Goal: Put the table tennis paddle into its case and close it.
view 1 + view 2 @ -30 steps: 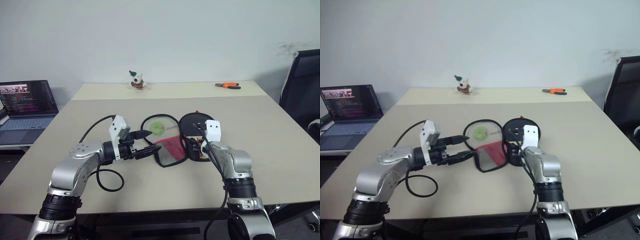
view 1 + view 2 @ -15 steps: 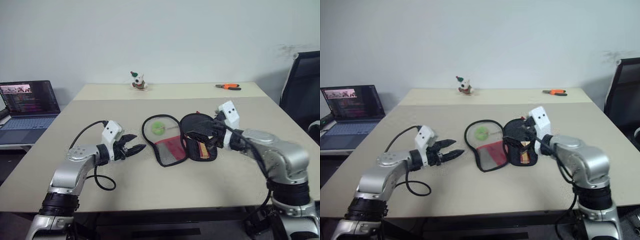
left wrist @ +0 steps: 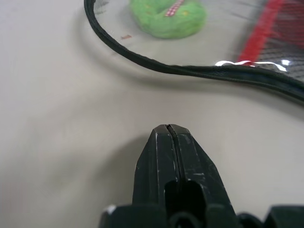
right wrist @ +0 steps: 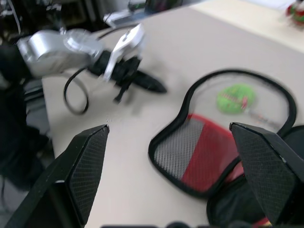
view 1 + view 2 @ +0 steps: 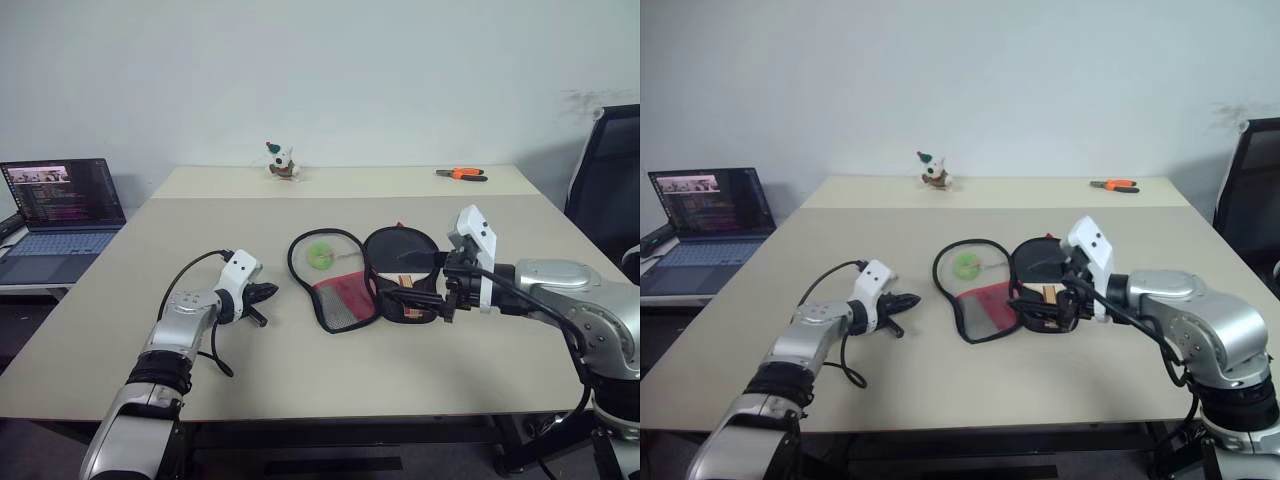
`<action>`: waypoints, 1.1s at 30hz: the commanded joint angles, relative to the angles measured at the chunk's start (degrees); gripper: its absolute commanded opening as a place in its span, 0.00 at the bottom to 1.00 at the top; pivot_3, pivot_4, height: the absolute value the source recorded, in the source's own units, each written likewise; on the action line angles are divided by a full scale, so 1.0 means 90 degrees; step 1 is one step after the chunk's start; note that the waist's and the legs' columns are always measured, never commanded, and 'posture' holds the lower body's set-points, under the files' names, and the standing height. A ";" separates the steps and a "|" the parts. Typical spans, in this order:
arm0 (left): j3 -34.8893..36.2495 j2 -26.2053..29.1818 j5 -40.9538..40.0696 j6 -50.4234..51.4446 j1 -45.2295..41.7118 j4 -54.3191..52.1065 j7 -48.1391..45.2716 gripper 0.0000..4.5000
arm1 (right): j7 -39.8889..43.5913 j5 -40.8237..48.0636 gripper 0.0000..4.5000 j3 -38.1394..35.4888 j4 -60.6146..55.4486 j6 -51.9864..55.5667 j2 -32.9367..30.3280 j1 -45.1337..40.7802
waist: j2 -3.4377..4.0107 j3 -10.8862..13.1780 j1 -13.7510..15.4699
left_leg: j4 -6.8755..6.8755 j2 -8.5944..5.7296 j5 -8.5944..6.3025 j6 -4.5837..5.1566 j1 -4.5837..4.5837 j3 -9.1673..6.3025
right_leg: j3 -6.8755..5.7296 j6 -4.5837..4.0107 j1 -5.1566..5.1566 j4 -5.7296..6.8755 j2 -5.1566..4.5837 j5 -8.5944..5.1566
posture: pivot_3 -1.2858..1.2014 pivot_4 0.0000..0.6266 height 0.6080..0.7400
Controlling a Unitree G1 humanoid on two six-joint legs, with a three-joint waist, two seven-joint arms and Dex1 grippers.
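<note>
Desk (image 5: 300, 380) with the case (image 5: 340, 275) lying unzipped at centre, its two halves spread side by side. The left half shows a black rim, red panel and mesh, with a small green item (image 5: 317, 255) inside. In the right half lies the table tennis paddle (image 5: 400, 262); only part of its black face and pale handle shows. Left gripper (image 5: 262, 295), at the case's 9 o'clock, rests low over the desk, jaws pressed together and empty. Right gripper (image 5: 1045, 295) hovers over the right half, jaws spread wide, hiding part of it. At 11 o'clock, a small figurine (image 5: 279, 161); at 1 o'clock, orange pliers (image 5: 461, 173). A laptop (image 5: 60, 215) and a chair (image 5: 607, 170) flank the desk, the chair cut off.
</note>
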 commanded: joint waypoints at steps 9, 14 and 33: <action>-0.0017 -0.0817 0.0570 -0.1182 -0.1541 0.2520 0.0412 0.00 | -0.0130 -0.0121 1.00 -0.0009 -0.0129 -0.0376 -0.0205 0.0084 | -0.0004 0.0001 0.0004 | 0.0003 -0.0004 0.0000 0.0000 -0.0003 0.0003 | -0.0003 0.0006 -0.0001 -0.0002 -0.0001 0.0003 | 0.52 0.24 1.00; 0.0020 -0.1131 0.0655 -0.1404 -0.2109 0.2807 0.0311 0.00 | -0.0206 -0.0097 1.00 -0.0146 -0.0156 -0.0327 -0.0340 0.0168 | -0.0008 0.0004 0.0014 | 0.0006 -0.0006 0.0000 0.0000 -0.0006 0.0001 | -0.0005 0.0007 -0.0001 0.0000 -0.0002 0.0004 | 0.52 0.24 1.00; 0.0404 -0.2831 0.0593 -0.1816 -0.4238 0.3251 0.0311 0.00 | -0.1047 -0.0347 1.00 -0.0719 0.0842 0.0099 -0.0799 0.0041 | -0.0015 0.0008 -0.0061 | 0.0000 -0.0007 0.0000 0.0000 0.0008 0.0029 | 0.0022 0.0010 -0.0003 0.0001 0.0009 0.0005 | 0.52 0.24 1.00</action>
